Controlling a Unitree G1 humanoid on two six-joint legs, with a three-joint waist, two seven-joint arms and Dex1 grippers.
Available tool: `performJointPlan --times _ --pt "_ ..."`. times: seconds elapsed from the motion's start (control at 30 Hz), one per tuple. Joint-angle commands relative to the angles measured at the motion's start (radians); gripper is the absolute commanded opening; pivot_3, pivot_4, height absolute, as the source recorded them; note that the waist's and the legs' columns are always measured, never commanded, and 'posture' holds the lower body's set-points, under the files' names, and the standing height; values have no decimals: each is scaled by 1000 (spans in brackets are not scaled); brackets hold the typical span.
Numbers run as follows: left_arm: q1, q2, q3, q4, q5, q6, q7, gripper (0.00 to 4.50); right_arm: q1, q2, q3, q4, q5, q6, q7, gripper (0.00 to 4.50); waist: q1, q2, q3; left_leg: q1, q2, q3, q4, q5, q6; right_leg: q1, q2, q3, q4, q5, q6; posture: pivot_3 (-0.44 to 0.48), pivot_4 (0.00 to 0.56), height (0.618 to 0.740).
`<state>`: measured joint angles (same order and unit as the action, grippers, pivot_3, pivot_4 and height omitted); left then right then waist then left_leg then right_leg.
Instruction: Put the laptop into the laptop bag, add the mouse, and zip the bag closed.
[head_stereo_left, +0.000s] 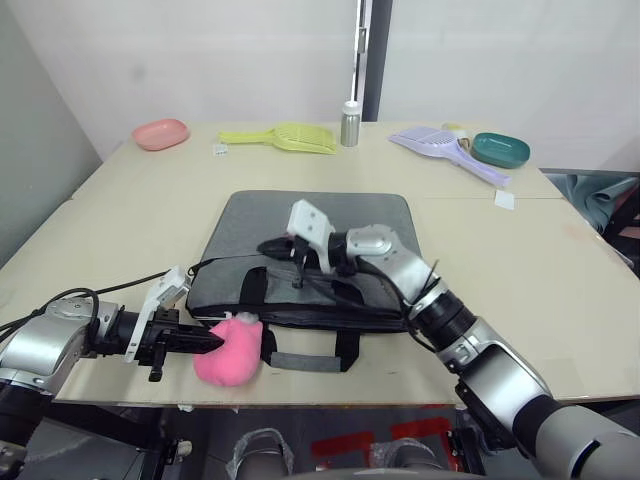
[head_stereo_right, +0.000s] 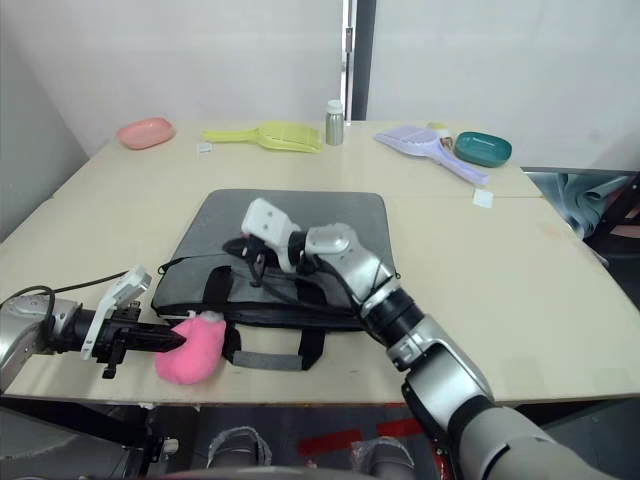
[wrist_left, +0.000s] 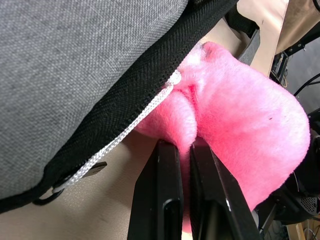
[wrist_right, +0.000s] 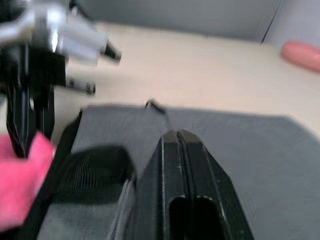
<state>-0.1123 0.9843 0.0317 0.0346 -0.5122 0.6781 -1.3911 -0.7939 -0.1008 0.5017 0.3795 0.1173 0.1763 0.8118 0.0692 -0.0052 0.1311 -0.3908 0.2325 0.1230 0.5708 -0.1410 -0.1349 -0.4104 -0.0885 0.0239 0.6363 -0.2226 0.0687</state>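
Grey fabric of the laptop bag (head_stereo_left: 300, 255) lies flat on the worktop (head_stereo_left: 130, 210), with no laptop or mouse outside it, so both are probably already inside, though the bag hides its contents. The left pincer (head_stereo_left: 205, 340) is pinching the pink fluffy charm (head_stereo_left: 232, 352) at the bag's near left corner. The right pincer (head_stereo_left: 272, 246) is pressed together over the bag's top near a black strap handle (head_stereo_left: 262, 285); whether it grips a zipper pull is unclear. Zipping seems the step remaining.
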Motion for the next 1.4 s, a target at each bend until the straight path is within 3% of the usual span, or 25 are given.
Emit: performJointPlan --times 0.03,0.17,0.4,0.73,1.4 --pt "18 24 13 -27 1 2 0 0 11 33 9 187 -59 -79 9 43 -5 0 0 0 0 0 0 0 0 0 0 0 0 0 0 0 150 740" --pt "36 39 25 -40 -6 1 -7 0 18 26 29 355 -151 -217 10 43 -17 -1 -4 4 0 0 0 -1 2 3 0 0 1 0 0 0 150 740" --pt "108 76 75 -104 -41 13 -28 0 36 11 51 491 -272 -430 -40 43 -15 3 -18 8 0 0 2 -2 2 8 -2 0 4 0 -1 0 150 740" --pt "258 87 90 -324 -138 93 -25 0 65 54 -7 480 -259 -394 -40 43 -18 3 -24 8 0 0 4 -2 3 8 -2 1 4 0 -1 0 150 740" --pt "156 -97 -63 -437 -163 142 118 0 99 67 -7 440 -285 -317 -28 43 -26 6 -26 8 0 1 1 -2 3 8 -1 2 0 0 0 0 150 740"
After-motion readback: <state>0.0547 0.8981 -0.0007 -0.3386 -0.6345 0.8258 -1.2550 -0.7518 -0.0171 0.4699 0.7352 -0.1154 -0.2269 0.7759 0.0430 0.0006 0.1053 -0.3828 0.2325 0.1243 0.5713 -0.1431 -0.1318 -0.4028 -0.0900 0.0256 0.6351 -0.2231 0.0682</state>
